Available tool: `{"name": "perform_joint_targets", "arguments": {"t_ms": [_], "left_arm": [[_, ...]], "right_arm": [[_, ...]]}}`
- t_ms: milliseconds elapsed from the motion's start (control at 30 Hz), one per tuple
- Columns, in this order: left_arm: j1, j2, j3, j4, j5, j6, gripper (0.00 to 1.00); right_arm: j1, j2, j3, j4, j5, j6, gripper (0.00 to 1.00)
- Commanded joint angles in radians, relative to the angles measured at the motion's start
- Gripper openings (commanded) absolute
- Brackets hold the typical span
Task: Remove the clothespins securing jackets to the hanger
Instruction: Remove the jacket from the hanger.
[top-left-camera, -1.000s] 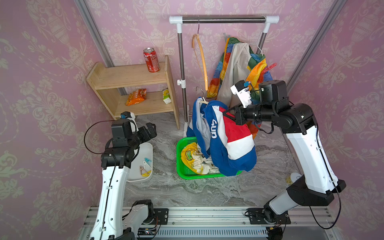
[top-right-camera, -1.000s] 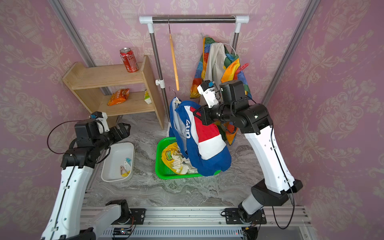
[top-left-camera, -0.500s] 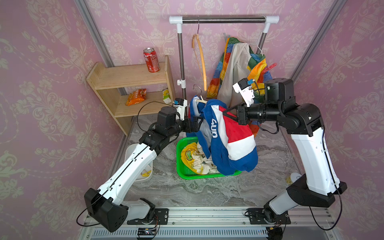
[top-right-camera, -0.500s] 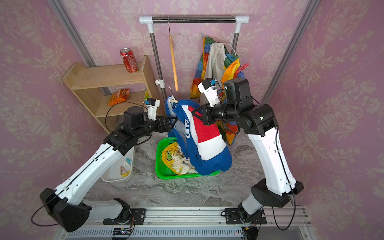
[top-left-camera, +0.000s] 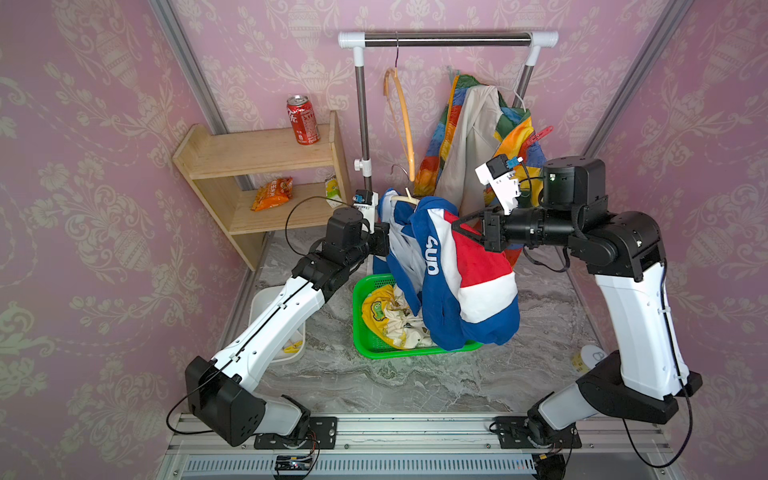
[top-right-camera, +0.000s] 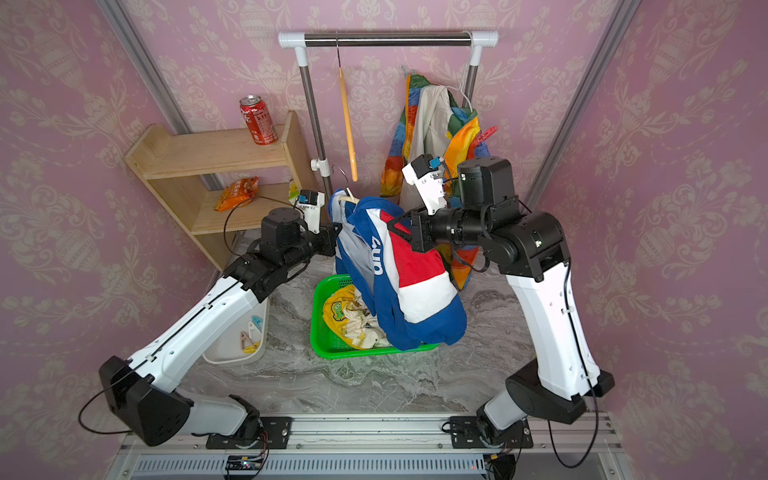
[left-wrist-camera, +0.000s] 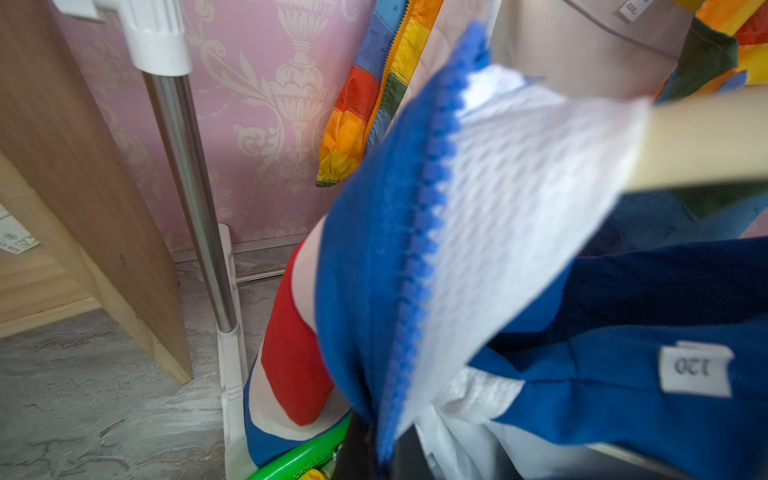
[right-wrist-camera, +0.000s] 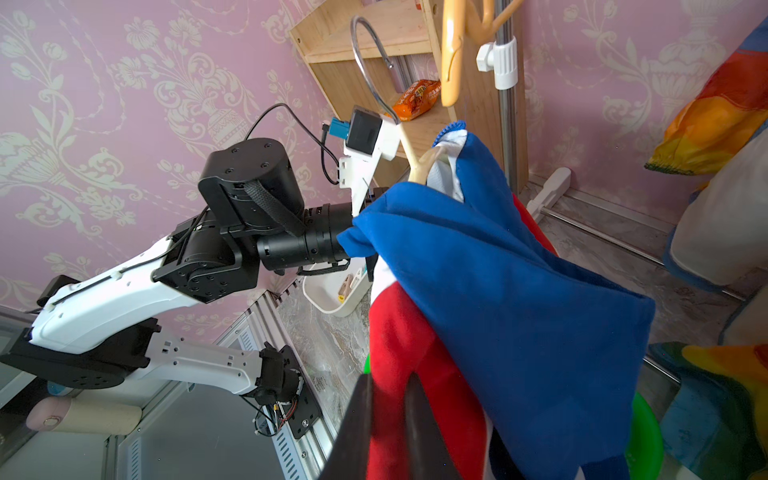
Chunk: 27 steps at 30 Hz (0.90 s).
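Loose clothespins (top-right-camera: 249, 336) are seen lying in the white tray (top-right-camera: 255, 353) below the left pincer (top-right-camera: 333, 240), and the yellow jacket (top-left-camera: 376, 309) is already laid in the green basket (top-left-camera: 415, 353) beneath both pincers. The blue-red-white jacket (top-left-camera: 461, 274), lettered roughly "4UD" and carrying a size tag (left-wrist-camera: 696, 368) marked "120", is gripped by the right pincer (right-wrist-camera: 388, 419). The left is clenched at its zip edge; on what cannot be told. Beyond, the rainbow jacket (top-left-camera: 469, 124) is judged still pinned by a red clothespin (top-left-camera: 538, 136).
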Motion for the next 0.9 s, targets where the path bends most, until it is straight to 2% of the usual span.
{"name": "perform_joint_targets", "arguments": {"t_ms": [0,100,167,400,567,700,800,867], "left_arm": [[-0.002,-0.023,0.058,-0.082,-0.129,0.084,0.0],[0.007,-0.057,0.097,-0.162,-0.21,0.137,0.0],[0.018,-0.085,0.147,-0.21,-0.218,0.147,0.0],[0.027,-0.122,0.339,-0.294,-0.233,0.185,0.0],[0.078,-0.053,0.383,-0.268,-0.186,0.225,0.0],[0.189,-0.004,0.357,-0.175,0.036,0.101,0.0],[0.19,-0.019,0.281,-0.072,0.147,-0.012,0.0],[0.176,-0.058,0.193,0.016,0.194,-0.119,0.0]], "right_arm": [[-0.011,-0.033,0.094,0.034,-0.001,-0.019,0.0],[-0.028,-0.043,0.148,-0.006,-0.008,-0.047,0.0],[-0.048,-0.066,0.178,-0.003,-0.054,-0.053,0.0],[-0.132,-0.159,0.202,0.1,-0.34,0.001,0.0],[-0.147,-0.198,0.177,0.149,-0.487,0.064,0.0],[-0.147,-0.24,0.134,0.171,-0.452,0.069,0.0],[-0.147,-0.293,0.037,0.247,-0.366,0.082,0.0],[-0.147,-0.33,-0.035,0.303,-0.248,0.079,0.0]]}}
